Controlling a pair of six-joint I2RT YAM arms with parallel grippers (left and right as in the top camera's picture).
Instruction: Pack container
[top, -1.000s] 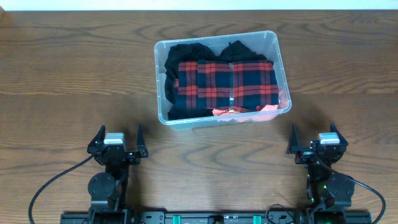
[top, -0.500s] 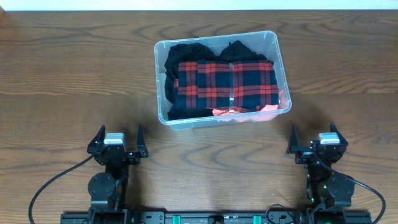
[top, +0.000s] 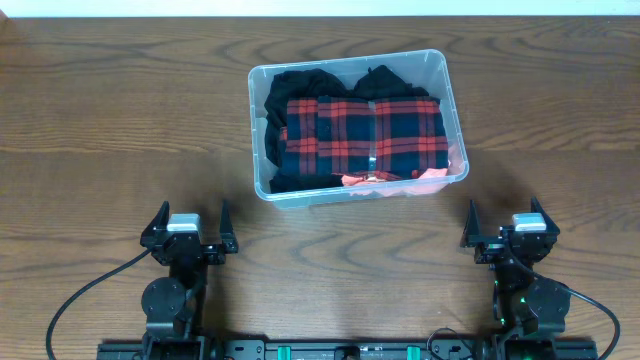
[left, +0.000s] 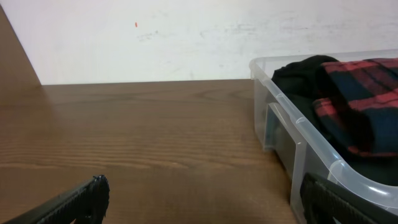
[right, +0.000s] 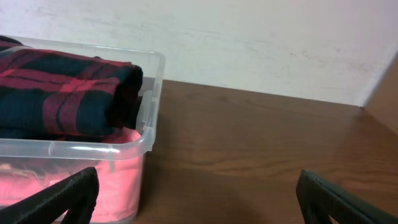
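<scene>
Container (top: 254, 130) holding plaid cloth (top: 365, 135), left end effector (top: 192, 215) and right end effector (top: 503, 214) spread wide, seemingly touching nothing

One clear container (top: 251, 130). Clothing within: one folded red-and-navy plaid garment (top: 362, 135), one pink item (top: 385, 180), and black clothing (top: 300, 82) whose number of pieces cannot be told. Two grippers: one left gripper (top: 193, 210) and one right gripper (top: 505, 208), each with two fingers. One wooden table (top: 100, 120).
</scene>
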